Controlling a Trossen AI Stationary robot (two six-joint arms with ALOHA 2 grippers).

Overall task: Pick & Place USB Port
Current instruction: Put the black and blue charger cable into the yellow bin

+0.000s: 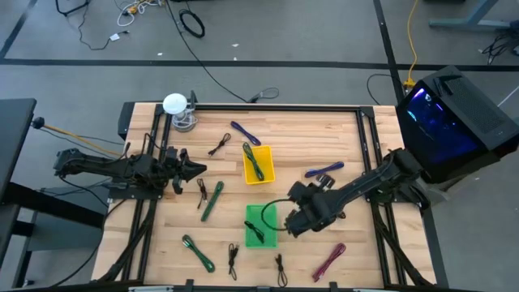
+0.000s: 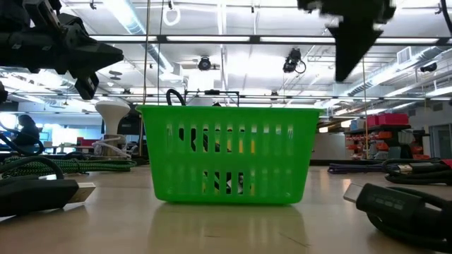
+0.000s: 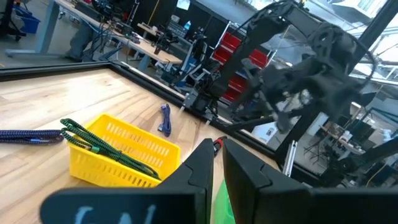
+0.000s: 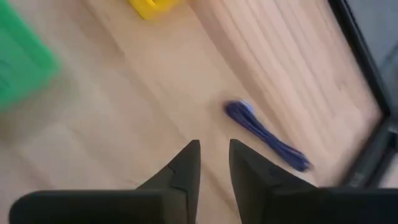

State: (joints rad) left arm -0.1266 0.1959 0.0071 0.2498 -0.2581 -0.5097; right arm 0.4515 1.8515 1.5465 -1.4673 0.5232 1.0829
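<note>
A green slotted basket point(image 1: 261, 225) stands on the wooden table and holds a black cable point(image 1: 256, 233); in the low view the green basket point(image 2: 229, 155) fills the middle. My right gripper point(image 1: 292, 225) hovers just right of it, part open and empty; its wrist view looks down on bare wood and a blue cable point(image 4: 264, 137), with my right gripper point(image 4: 214, 155) above them. My left gripper point(image 1: 197, 169) waits shut at the table's left, pointing toward the yellow basket point(image 1: 259, 164), which holds a green cable point(image 3: 106, 146).
Loose cables lie around: black ones point(image 1: 219, 146), a green one point(image 1: 212, 200), another green one point(image 1: 197, 252), a red one point(image 1: 330, 261), blue ones point(image 1: 324, 171). A white lamp point(image 1: 177, 105) stands at the far left corner. Black rails frame the table.
</note>
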